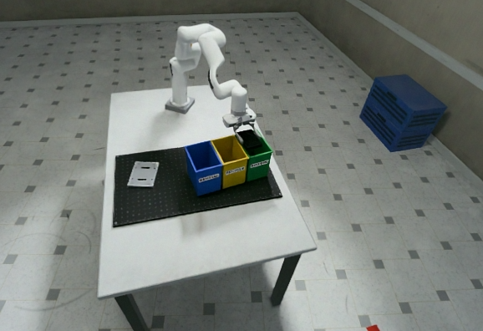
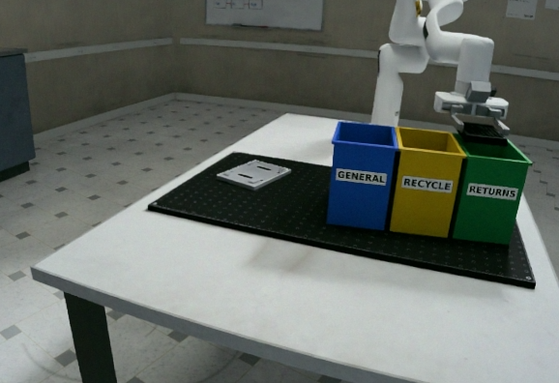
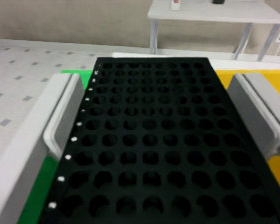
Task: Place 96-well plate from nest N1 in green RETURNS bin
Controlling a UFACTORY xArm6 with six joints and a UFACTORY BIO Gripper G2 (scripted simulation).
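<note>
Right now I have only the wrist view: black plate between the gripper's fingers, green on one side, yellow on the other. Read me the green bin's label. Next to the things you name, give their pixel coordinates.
Observer: The label on the green bin (image 1: 258, 173) (image 2: 484, 220) (image 3: 36, 195) reads RETURNS, so that is your target.
Operator: Give me the state of all three bins.
Observer: All upright in a row: the yellow bin (image 1: 234, 179) (image 2: 421, 215) (image 3: 278, 172) is in the middle, with the blue bin (image 1: 206, 185) (image 2: 358, 205) on its other side from the green one.
Operator: Now report on the plate nest.
Observer: The plate nest (image 1: 143, 173) (image 2: 253, 174) is bare, lying on the black board (image 1: 167, 202) (image 2: 300, 215), apart from the bins.
</note>
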